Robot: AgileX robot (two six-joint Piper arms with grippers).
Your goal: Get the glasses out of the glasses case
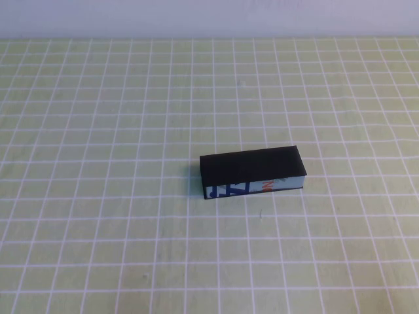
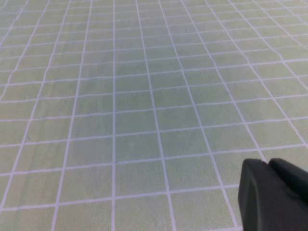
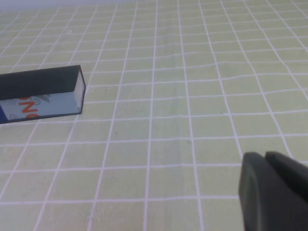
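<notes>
The case [image 1: 252, 171] lies shut on the green cloth [image 1: 98, 216] with white grid lines, near the middle of the table, its long side running across the high view and its white printed front facing the robot. Its black lid sits flat and closed, so the glasses do not show. In the high view neither arm reaches into the picture; bare cloth lies on every side of the case, out to the far edge of the table where a pale wall begins. The right gripper [image 3: 274, 192] shows only as a dark corner of its body in its own wrist view, hanging above the cloth; the case [image 3: 41, 96] lies well ahead of it and off to one side, with several open grid squares between them and nothing in the way. The left gripper [image 2: 272, 195] likewise shows only a dark piece of its body over bare cloth, with no case in its view. Both grippers are clenched, with nothing in them.
</notes>
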